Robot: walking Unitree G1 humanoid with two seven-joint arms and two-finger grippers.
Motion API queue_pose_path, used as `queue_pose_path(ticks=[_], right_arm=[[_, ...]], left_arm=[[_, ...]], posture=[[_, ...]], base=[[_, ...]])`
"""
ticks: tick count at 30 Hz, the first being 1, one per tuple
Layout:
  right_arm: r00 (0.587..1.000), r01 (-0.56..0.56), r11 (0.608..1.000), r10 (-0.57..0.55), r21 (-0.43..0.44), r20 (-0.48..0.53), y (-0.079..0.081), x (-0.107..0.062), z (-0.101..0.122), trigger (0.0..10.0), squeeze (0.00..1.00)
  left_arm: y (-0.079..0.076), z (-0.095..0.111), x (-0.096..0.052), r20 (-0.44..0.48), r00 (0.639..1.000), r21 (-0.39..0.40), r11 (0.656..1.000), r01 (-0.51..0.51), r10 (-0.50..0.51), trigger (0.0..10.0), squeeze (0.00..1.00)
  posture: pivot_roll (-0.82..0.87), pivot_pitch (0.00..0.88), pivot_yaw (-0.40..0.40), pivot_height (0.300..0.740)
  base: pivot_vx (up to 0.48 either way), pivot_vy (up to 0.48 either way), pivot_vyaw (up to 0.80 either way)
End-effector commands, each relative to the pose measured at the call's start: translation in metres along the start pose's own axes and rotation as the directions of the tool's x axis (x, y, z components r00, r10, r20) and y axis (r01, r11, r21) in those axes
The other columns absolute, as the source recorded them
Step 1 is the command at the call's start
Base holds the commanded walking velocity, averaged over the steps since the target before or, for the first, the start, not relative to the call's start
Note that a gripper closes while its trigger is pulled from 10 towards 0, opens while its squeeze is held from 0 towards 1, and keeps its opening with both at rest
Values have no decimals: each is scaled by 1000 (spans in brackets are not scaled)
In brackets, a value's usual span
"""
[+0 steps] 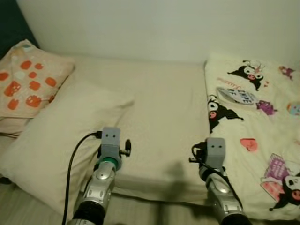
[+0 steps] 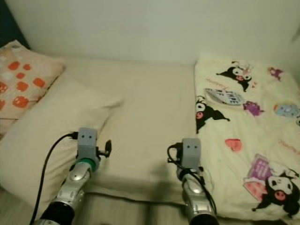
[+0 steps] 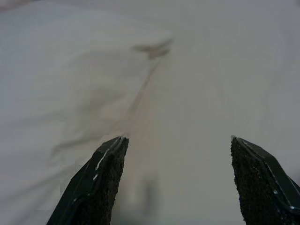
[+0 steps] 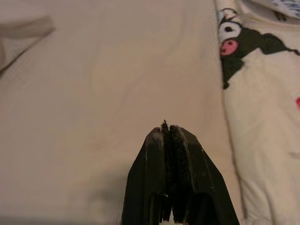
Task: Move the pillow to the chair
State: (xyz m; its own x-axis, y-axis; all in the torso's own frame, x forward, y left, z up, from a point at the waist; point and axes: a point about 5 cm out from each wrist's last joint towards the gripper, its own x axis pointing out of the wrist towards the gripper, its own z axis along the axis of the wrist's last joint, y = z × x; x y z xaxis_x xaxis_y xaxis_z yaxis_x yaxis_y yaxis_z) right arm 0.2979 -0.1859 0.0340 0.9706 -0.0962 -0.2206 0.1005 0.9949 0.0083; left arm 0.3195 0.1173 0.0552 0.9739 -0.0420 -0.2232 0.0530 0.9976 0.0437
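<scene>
A large plain cream pillow (image 1: 61, 136) lies on the left part of the bed, with its corner (image 3: 154, 47) pointing toward the middle. My left wrist (image 1: 110, 140) hovers over the pillow's right edge. The left gripper (image 3: 177, 143) is open, its fingers (image 3: 105, 173) spread above the seam where pillow meets sheet, with nothing between them. My right wrist (image 1: 215, 152) is low over the bed's front part. The right gripper (image 4: 168, 129) is shut on nothing, above the bare cream sheet (image 4: 93, 93).
A second pillow with orange patches (image 1: 28, 79) lies at the far left against a dark headboard (image 1: 9, 23). A cartoon-print blanket (image 1: 253, 117) covers the bed's right side. A pale wall (image 1: 164, 28) runs behind the bed, whose front edge (image 1: 154, 192) is just below my wrists.
</scene>
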Motion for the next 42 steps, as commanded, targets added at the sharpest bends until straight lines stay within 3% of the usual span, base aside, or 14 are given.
queue_pose_path(ticks=[1,6,12,17,25,42], right_arm=[[1000,-4,1000,4,21,-12,3,-2,-4,10000,0],[1000,0,999,-1,35,21,5,0,2,10000,0],[989,40,990,-58,137,133,0,5,25,10000,0],[982,27,991,-51,133,184,2,7,36,10000,0],[982,32,992,-53,121,181,1,5,33,10000,0],[984,32,992,-53,125,170,4,3,30,10000,0]], left_arm=[[4,-5,-2,-22,1000,-1,1000,-16,16,10000,0],[8,-4,-2,-14,1000,5,1000,-26,26,10000,0],[17,15,5,39,998,5,999,-51,51,10000,0],[22,24,10,56,997,10,998,-57,57,10000,0],[21,36,13,87,995,5,998,-58,58,10000,0],[22,39,13,89,995,5,998,-55,54,10000,0]], posture=[[-1,30,48,740],[1,27,42,740],[6,27,42,740],[3,23,43,740],[-8,20,44,740],[2,18,48,740]], base=[[0,330,0],[0,325,0],[0,327,0],[0,326,0],[0,329,0],[0,328,0]])
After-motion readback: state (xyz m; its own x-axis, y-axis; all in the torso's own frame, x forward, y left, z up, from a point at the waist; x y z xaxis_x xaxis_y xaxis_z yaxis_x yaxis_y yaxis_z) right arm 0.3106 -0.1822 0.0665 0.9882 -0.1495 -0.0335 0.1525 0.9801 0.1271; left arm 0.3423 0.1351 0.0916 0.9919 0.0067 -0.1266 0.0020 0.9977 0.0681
